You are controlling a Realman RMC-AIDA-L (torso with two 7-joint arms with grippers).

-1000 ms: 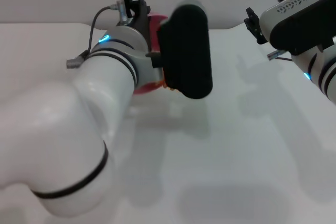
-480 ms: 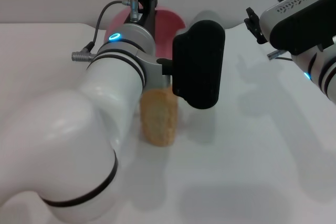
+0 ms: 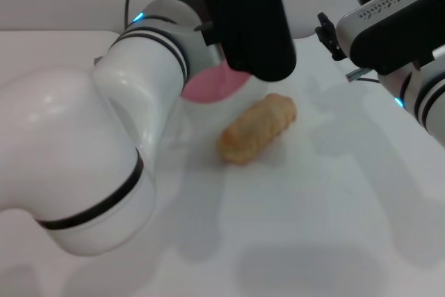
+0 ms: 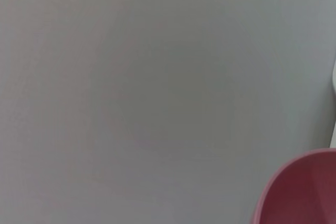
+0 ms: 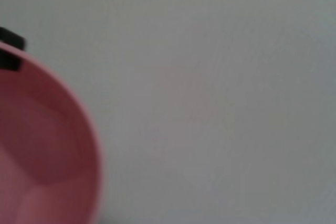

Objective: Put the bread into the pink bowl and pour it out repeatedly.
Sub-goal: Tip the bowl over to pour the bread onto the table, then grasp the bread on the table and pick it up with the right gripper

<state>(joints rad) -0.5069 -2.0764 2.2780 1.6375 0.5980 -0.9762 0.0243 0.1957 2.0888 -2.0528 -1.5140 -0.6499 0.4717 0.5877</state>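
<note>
The bread (image 3: pixel 259 129) lies on its side on the white table, pale-tan underside showing, in the middle of the head view. The pink bowl (image 3: pixel 211 85) hangs tilted above the table just left of and behind the bread, mostly hidden by my left arm's black wrist. My left gripper (image 3: pixel 236 67) holds the bowl by its rim; its fingers are hidden there. The bowl's edge shows in the left wrist view (image 4: pixel 302 192). In the right wrist view the bowl (image 5: pixel 42 150) looks empty, with a black part (image 5: pixel 10 51) at its rim. My right gripper (image 3: pixel 389 22) hovers at the far right, apart from both.
My big white left arm (image 3: pixel 104 137) fills the left side of the head view and hides the table beneath it. The table's (image 3: pixel 313 227) far edge runs along the top of the view.
The bowl tipped and the bread dropped out onto the table, then ended up farther right, lying slantwise. My left arm lifted with the bowl. The right arm barely moved.
</note>
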